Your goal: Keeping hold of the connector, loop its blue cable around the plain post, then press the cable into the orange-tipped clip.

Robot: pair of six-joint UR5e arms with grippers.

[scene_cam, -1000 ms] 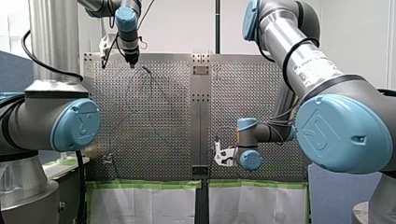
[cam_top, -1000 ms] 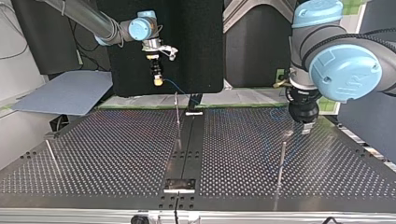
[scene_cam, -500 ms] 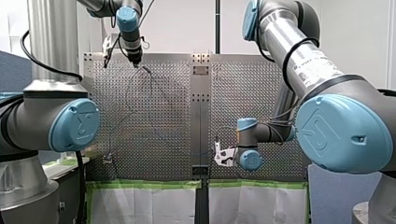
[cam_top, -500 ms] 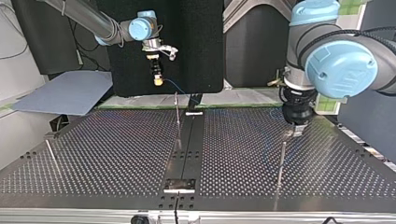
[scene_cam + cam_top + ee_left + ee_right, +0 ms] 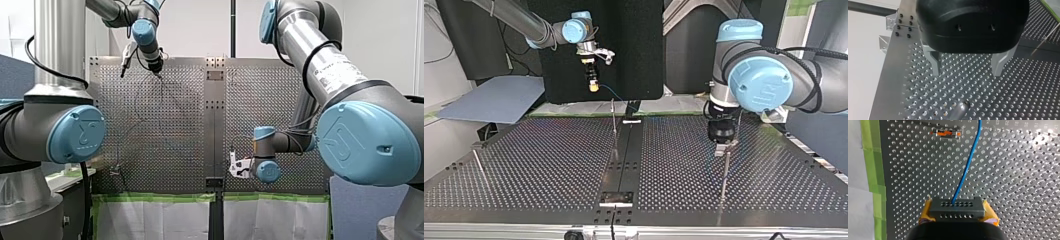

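Note:
My right gripper (image 5: 957, 208), with yellow pads (image 5: 927, 211), is shut on a dark grey connector (image 5: 957, 203). Its blue cable (image 5: 967, 165) runs ahead over the perforated plate, passing beside the orange-tipped clip (image 5: 946, 133). At the top view's left this gripper (image 5: 594, 87) hangs above the plate's far edge, the cable (image 5: 611, 93) trailing down from it. My left gripper (image 5: 967, 71) is open, with nothing between its metal fingers (image 5: 934, 62). It hovers just over the top of a plain post (image 5: 960, 110). At the top view's right it (image 5: 722, 146) stands right above that post (image 5: 725, 172).
Two more thin posts stand on the plate in the top view, one near the middle (image 5: 613, 122) and one at the left (image 5: 479, 167). Green tape (image 5: 873, 157) lines the plate's edge near my right gripper. A dark strip (image 5: 624, 150) runs down the plate's middle.
My left arm has swung toward the top view's left and now hangs over the plain post. My right arm has stayed still with the connector.

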